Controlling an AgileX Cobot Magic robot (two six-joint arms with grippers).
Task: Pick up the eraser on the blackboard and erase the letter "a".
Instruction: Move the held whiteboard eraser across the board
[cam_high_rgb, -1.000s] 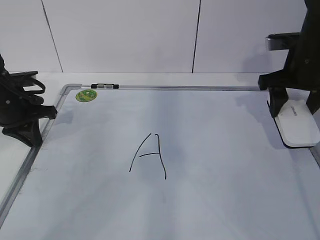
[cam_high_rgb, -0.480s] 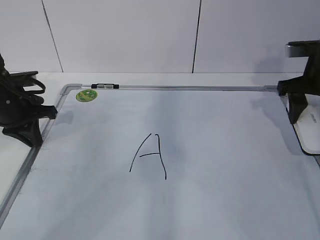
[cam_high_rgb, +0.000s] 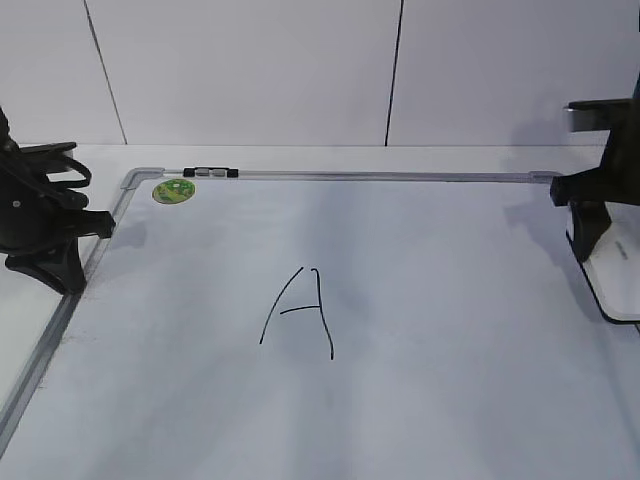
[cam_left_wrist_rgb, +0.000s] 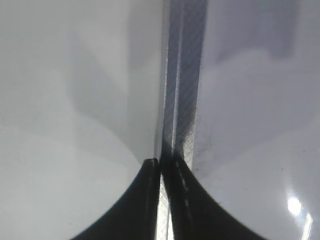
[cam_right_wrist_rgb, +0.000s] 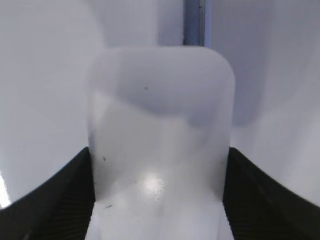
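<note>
Compared with half a second ago, the right gripper (cam_high_rgb: 598, 240) has shifted slightly left and lower at the right edge of the blackboard (cam_high_rgb: 420, 300). Eraser (cam_right_wrist_rgb: 160, 145) sits between its two fingers, both pads touching its sides. Letter "A" (cam_high_rgb: 298, 312) remains intact mid-board. Left gripper (cam_left_wrist_rgb: 161, 200) rests closed on the frame, empty.

A pale white wall (cam_high_rgb: 250, 70) of flat panels runs behind the far edge of the table (cam_high_rgb: 330, 155), split by 2 thin dark vertical seams. The white table shows as a strip along its far and left edges. Soft, even light casts faint grey shadows.
</note>
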